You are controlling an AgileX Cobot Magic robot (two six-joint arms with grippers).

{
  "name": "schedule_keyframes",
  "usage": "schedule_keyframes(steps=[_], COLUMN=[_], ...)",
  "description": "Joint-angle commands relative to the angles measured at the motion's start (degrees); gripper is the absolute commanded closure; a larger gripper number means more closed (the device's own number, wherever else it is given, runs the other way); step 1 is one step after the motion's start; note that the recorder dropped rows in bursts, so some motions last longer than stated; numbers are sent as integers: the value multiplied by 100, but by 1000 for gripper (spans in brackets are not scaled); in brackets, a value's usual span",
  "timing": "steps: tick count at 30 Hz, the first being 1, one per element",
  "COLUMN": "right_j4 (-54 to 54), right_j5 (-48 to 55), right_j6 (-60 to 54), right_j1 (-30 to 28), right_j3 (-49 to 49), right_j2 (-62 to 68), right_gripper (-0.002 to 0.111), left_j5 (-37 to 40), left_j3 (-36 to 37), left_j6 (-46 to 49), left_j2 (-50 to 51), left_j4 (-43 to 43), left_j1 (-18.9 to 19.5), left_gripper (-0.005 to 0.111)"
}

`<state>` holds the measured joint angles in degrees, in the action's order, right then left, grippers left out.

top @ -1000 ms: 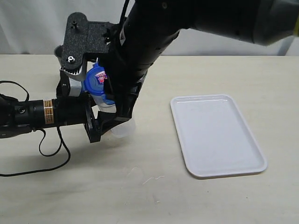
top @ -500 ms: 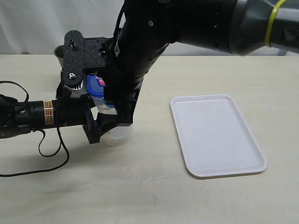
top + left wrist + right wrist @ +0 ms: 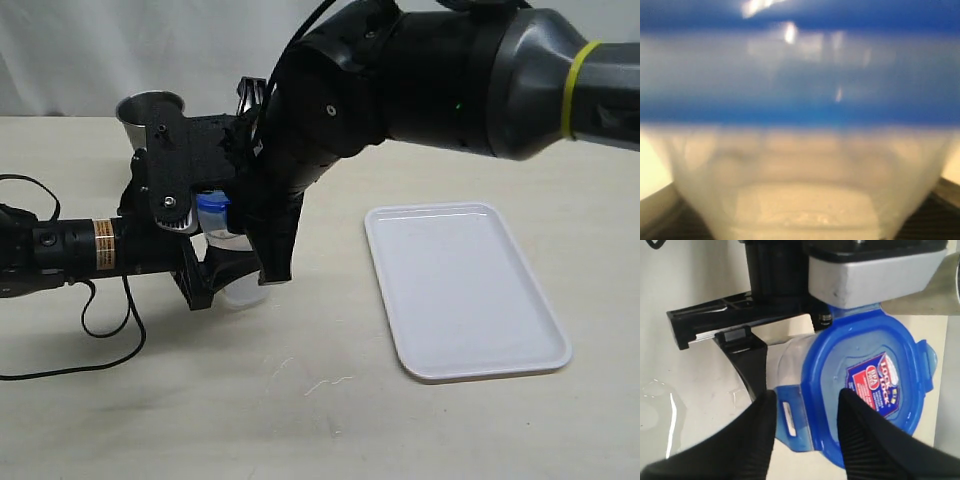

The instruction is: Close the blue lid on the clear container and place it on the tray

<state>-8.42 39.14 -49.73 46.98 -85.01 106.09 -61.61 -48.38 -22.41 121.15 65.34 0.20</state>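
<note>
Teamwork on a pale wooden table [image 3: 330, 420]: the left gripper [image 3: 222, 268] reaches in sideways with its fingers clenched on the tall translucent plastic tumbler, the clear container [image 3: 243, 288]. This looks meant to brace it while the other arm works from above.

The small bright blue plastic lid [image 3: 860, 390], rounded-square with snap flaps, sits over the clear container's mouth. The right gripper [image 3: 807, 410] hangs just above it, its ribbed black fingers [image 3: 865, 440] spread apart with one side flap between them. That fits pressing or locking that flap, though whether they touch it cannot be told.

The flat white rectangular plastic tray [image 3: 465, 290] lies well apart to the right with nothing on it, so the placing step is not yet done. A short grey metal cup [image 3: 150, 105] stands behind the arms.

The red-and-white sticker [image 3: 875, 385] on the blue lid reads "Lock & Lock". A red roundel beside that seems to say "BPA". Print on the yellow bands [image 3: 103, 243] round the left arm is too small to read.
</note>
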Motion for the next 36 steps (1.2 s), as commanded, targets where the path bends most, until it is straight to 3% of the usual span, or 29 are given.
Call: schedule_keyframes(steps=[1,5,19,30,36], right_j4=[-61,-61,24,-446,-406], right_j5=[-87,-367,-581,-1997,-1833], right_j6=[28,-14,-27,118,241], right_j1=[-21,-21,-21,-21,-33], right_j3=[247,408,478,1199,1209], right_j2=[96,96,359,420,420], right_gripper=[69,75,75,75,79], left_j5=[-835,-835,-835,-835,-835], left_j3=[-39,-39,-39,-39,-39], left_j6=[-14,-14,-54,-54,-54], left_j2=[-93,-93,-102,-102,-102], left_j4=[-53,-53,-43,-28,-17], left_j1=[-20,-20,-24,-24,-24], left_gripper=[107,107,107,107,107])
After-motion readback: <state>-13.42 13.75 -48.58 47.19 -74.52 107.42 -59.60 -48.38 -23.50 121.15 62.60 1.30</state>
